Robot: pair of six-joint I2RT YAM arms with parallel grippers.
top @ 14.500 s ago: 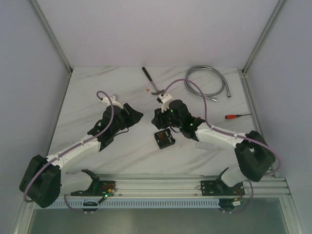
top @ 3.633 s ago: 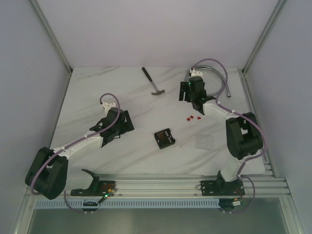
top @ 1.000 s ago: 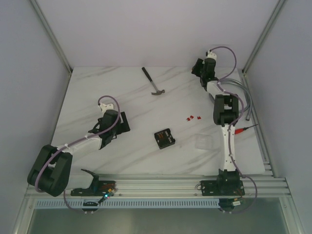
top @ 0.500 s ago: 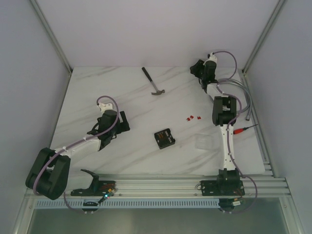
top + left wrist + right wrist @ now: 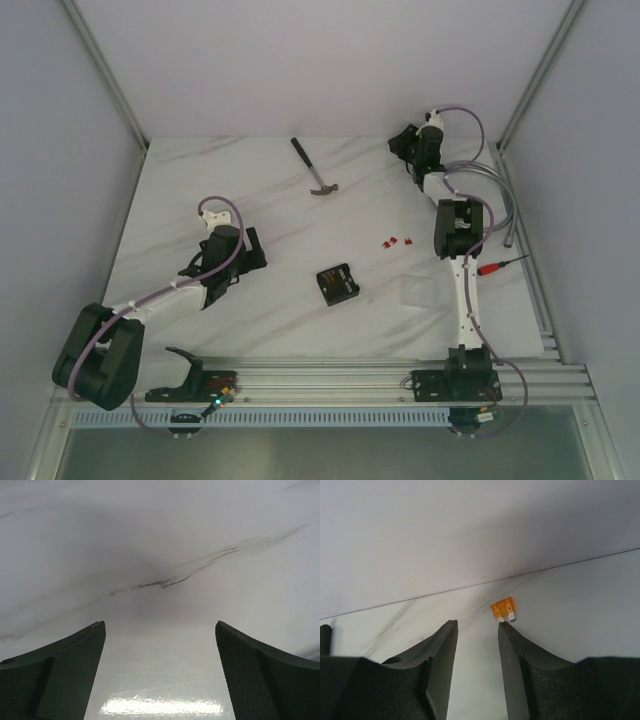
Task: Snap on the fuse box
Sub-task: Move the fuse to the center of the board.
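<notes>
- The fuse box (image 5: 337, 283) sits in the middle of the table (image 5: 200, 190), toward the near edge. Its slots face up, no cover is on it, and neither arm touches it.
- The clear cover (image 5: 418, 291) lies flat to the right of the box, apart from it. A few red fuses (image 5: 393, 241) lie loose a little farther back.
- The right claw (image 5: 477, 624) is stretched out to the far edge of the table, close to the back wall. Its jaws are narrow, with a slim gap and nothing in it.
- An orange fuse (image 5: 503, 609) lies flat just past the tip of the finger on the right of the wrist view. It is outside the gap and not gripped.
- The left claw (image 5: 160, 625) is wide and empty, low over bare table on the left side, well apart from the box.
- My read is that the step in hand is fetching that stray fuse. The cover is not on yet, so the snapping itself is ahead.
- To do it well, I would slide the right claw sideways until the fuse is centred on the gap, then ease forward.
- I would close on the orange plastic body, not the metal legs.
- I would keep the tips low. The fuse is thin and flat, so a bumped finger would probably skid it toward the wall.
- I would close slowly and lift straight up before swinging back toward the box.
- The hammer (image 5: 312, 166) lies near the far edge, clear of that path.
</notes>
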